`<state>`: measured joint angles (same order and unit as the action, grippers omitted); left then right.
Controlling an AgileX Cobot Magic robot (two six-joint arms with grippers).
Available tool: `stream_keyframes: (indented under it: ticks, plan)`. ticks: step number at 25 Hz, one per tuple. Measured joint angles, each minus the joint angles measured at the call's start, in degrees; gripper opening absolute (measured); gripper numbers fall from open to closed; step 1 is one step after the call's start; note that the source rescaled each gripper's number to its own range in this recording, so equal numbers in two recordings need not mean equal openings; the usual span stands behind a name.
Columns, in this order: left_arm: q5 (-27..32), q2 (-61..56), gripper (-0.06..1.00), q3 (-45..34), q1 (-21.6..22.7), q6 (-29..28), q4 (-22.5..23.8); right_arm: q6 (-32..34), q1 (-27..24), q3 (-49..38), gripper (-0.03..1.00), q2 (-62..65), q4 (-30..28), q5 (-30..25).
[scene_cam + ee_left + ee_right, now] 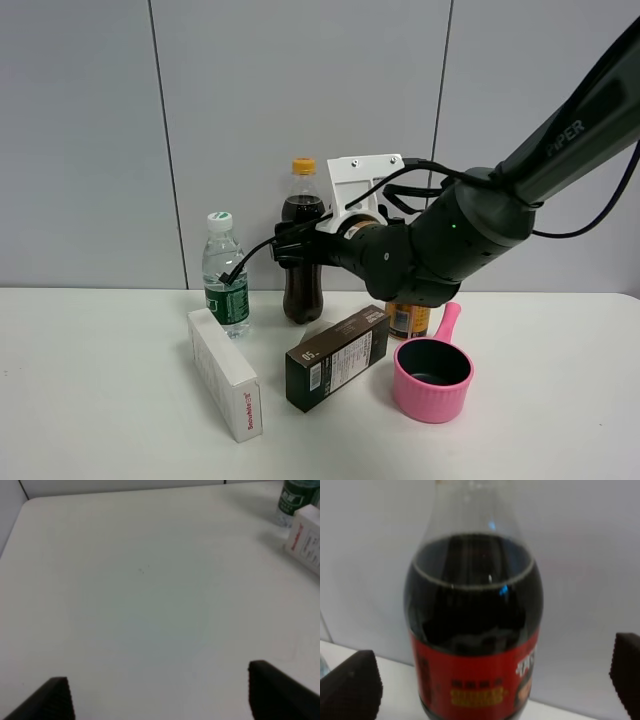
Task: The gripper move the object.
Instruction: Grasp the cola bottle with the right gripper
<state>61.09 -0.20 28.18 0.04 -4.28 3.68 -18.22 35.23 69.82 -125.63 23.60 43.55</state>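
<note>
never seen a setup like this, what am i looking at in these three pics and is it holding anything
It is a two-armed robot at a white table. The wide picture comes from a high camera off the arms; the other two come from cameras on each wrist. The right gripper has its jaws open on either side of the cola bottle, not yet squeezing it. The left gripper hangs open over bare table. Also there: a water bottle, a white box, a dark box, a pink pot and a gold can. Nothing is held.
</note>
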Motion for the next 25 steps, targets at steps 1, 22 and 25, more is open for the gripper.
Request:
stream_keyframes:
  ticks: [1,22,25]
  plan:
    - [0.0,0.0,1.0,0.0,0.0,0.0,0.0,0.0,-0.1,0.0,0.93,-0.2,0.1,0.0]
    - [0.0,0.0,1.0,0.0,0.0,0.0,0.0,2.6,-1.3,13.2,0.93,-8.9,-3.6,-2.8]
    - [0.0,0.0,1.0,0.0,0.0,0.0,0.0,3.0,-1.3,13.4,0.92,-9.4,-4.4,-3.6]
